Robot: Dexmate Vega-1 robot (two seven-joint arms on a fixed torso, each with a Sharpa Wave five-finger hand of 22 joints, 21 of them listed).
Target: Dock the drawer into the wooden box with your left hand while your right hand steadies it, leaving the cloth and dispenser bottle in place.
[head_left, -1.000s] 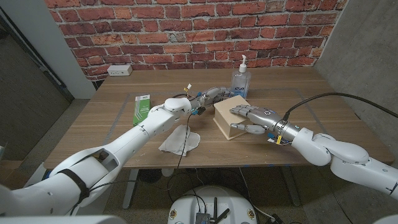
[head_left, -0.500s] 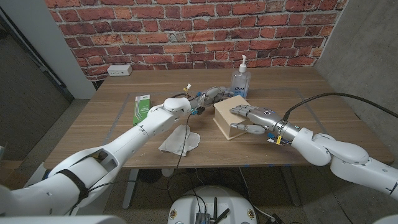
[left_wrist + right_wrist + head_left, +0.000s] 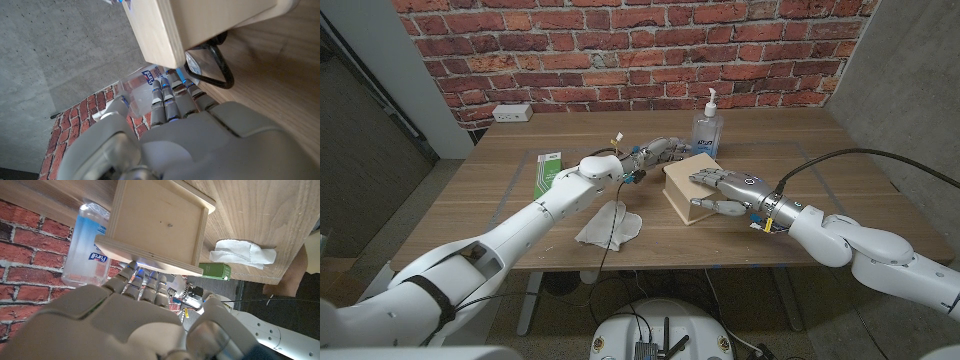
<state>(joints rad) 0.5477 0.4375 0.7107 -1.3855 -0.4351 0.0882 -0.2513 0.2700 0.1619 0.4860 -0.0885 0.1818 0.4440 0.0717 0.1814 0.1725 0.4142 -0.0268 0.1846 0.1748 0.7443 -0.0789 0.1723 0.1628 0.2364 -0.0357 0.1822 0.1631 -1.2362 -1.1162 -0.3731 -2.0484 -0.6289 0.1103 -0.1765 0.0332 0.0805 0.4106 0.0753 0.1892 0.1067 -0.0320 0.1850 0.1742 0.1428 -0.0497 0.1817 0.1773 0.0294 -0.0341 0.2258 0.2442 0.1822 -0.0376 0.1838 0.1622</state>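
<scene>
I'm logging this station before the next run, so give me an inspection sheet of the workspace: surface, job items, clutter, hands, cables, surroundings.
Surface: wooden table, no spills seen.
Job's things: wooden box near the middle; whether the drawer is fully in cannot be told. Cloth crumpled near the front edge. Dispenser bottle upright behind the box.
Clutter: green carton lying left of the box.
Hands: left hand reaches to the box's far left side, fingers extended; contact unclear. Right hand rests on the box's top and right side.
Cables: black cable arcs over the right arm; thin wire hangs from the left arm.
Surroundings: brick wall; small white box on the table's back left corner.
</scene>
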